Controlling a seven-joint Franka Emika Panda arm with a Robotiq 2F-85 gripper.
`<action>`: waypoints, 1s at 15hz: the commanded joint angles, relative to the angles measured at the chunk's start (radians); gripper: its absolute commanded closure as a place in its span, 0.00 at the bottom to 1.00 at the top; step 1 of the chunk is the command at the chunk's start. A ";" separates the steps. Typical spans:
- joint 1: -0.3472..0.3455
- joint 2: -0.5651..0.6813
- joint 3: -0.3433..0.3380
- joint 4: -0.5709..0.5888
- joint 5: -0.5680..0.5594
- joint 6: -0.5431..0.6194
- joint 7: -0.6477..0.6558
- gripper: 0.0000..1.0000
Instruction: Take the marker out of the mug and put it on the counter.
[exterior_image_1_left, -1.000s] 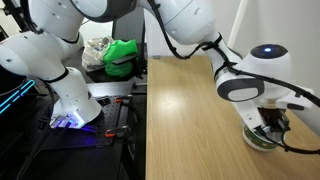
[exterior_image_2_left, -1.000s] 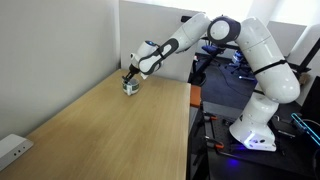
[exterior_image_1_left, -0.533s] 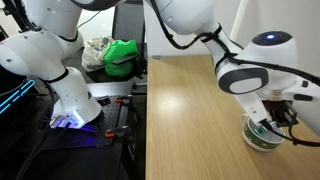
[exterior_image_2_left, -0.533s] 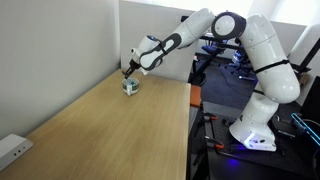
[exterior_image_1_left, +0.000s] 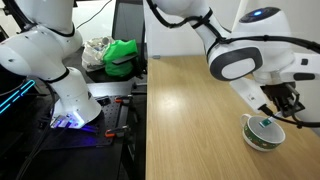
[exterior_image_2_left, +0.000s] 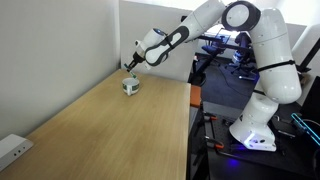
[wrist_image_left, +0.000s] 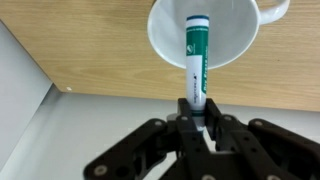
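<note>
In an exterior view, your gripper (exterior_image_1_left: 284, 103) hangs just above the mug (exterior_image_1_left: 264, 134), toward its 1 o'clock. If you sweep sideways too low, the marker's end could catch the rim and tip the mug. In an exterior view the mug (exterior_image_2_left: 130, 86) sits on the tabletop (exterior_image_2_left: 110, 130) beneath the gripper (exterior_image_2_left: 131, 69). In the wrist view the gripper (wrist_image_left: 198, 110) pinches the marker (wrist_image_left: 196, 55) by its very end, so it may swivel or slip. The marker points to 12 o'clock over the mug (wrist_image_left: 228, 38), whose white interior shows nothing else.
</note>
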 joint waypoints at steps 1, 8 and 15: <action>0.047 -0.120 -0.047 -0.141 -0.023 0.081 0.027 0.95; 0.065 -0.244 -0.005 -0.268 -0.009 0.095 -0.003 0.95; 0.006 -0.328 0.152 -0.345 0.017 0.024 -0.069 0.95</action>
